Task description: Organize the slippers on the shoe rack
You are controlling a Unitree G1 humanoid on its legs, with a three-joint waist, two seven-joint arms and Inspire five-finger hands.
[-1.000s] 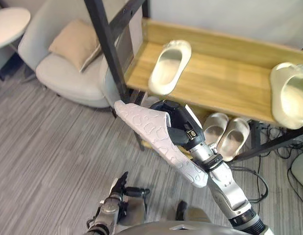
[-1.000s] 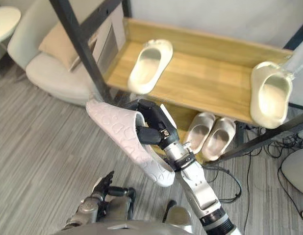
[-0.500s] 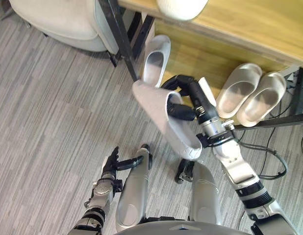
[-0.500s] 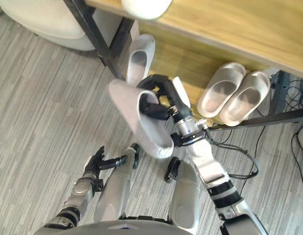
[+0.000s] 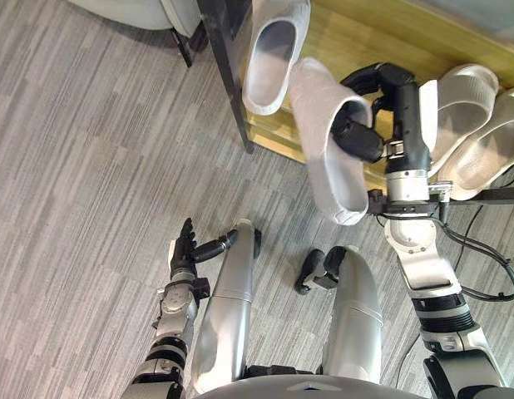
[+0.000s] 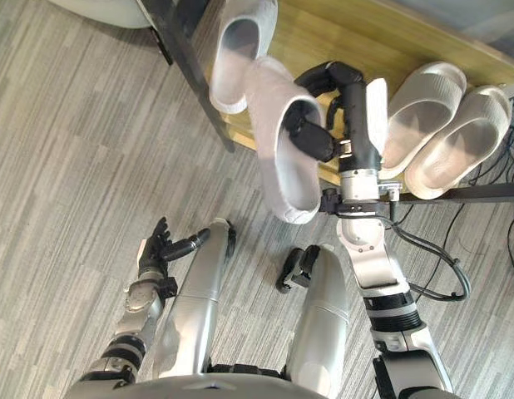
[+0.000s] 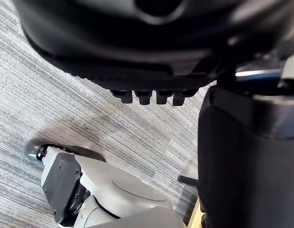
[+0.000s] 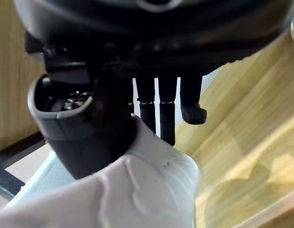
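the right hand (image 5: pixel 396 104), clasped round the white slipper (image 5: pixel 325 145) aloft at the edge of the lower shelf (image 5: pixel 344 33), may knock the neighbouring slipper (image 5: pixel 272 54) askew, or lose what seems a shallow pinch; the left hand (image 5: pixel 184 251) hangs relaxed.

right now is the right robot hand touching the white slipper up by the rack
Touching. The left eye view shows the right robot hand with fingers and thumb curled round the white slipper, pinching it.

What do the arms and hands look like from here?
The right arm and left arm are silver-grey jointed segments with black bands. The right hand is dark, with a white panel along one side; the left hand is dark and slim-fingered.
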